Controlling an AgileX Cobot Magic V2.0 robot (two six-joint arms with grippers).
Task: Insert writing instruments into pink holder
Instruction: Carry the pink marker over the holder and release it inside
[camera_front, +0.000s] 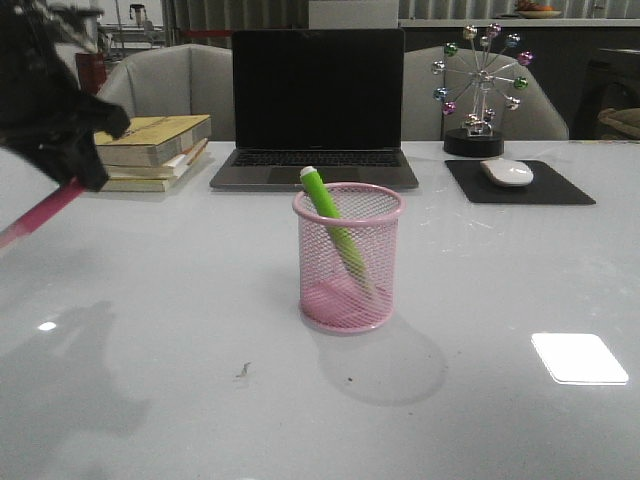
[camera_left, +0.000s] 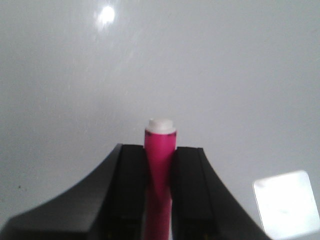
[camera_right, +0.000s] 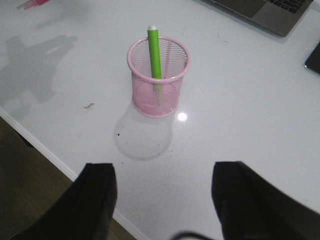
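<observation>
The pink wire-mesh holder (camera_front: 348, 258) stands in the middle of the table, and shows too in the right wrist view (camera_right: 159, 83). The green marker (camera_front: 333, 221) leans inside it, whitish end up (camera_right: 155, 49). My left gripper (camera_front: 85, 178) hangs high at the far left, well away from the holder. It is shut on the magenta marker (camera_left: 160, 165), whose whitish end pokes out past the fingertips. The marker slants down to the left (camera_front: 40, 215). My right gripper (camera_right: 162, 172) is open and empty, above the table's near edge.
A laptop (camera_front: 316, 108) stands behind the holder, a stack of books (camera_front: 152, 150) at back left. A white mouse (camera_front: 507, 172) lies on a black pad at back right, beside a ferris-wheel ornament (camera_front: 482, 90). The table's near edge (camera_right: 55, 160) runs close to my right gripper.
</observation>
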